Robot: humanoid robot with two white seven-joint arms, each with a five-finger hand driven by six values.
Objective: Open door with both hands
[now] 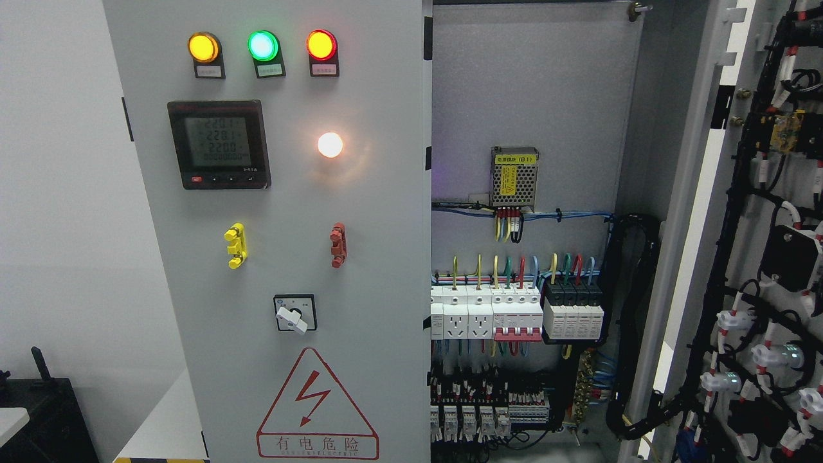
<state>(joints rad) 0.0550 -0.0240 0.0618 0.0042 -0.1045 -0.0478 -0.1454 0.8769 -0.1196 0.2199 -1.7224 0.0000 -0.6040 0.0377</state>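
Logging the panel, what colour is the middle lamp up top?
Green, clearest in the head view.

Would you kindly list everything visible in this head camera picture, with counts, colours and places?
Closed grey metal cabinet door: one, left half.
Round indicator lamps: three lit, amber, green, red, in a row on top of that door.
White round lamp: one, lit, right of the meter.
Black digital meter: one, below the lamps.
Clip-shaped handles: one yellow, one red, mid door.
White rotary switch: one, on a black plate.
Red triangular warning sign: one, door bottom.
Open grey door: one, swung out right, black wiring on its inner face.
White circuit breakers: a row, inside the cabinet.
Metal mesh power supply: one, above the breakers.
Robot hands: none in view.
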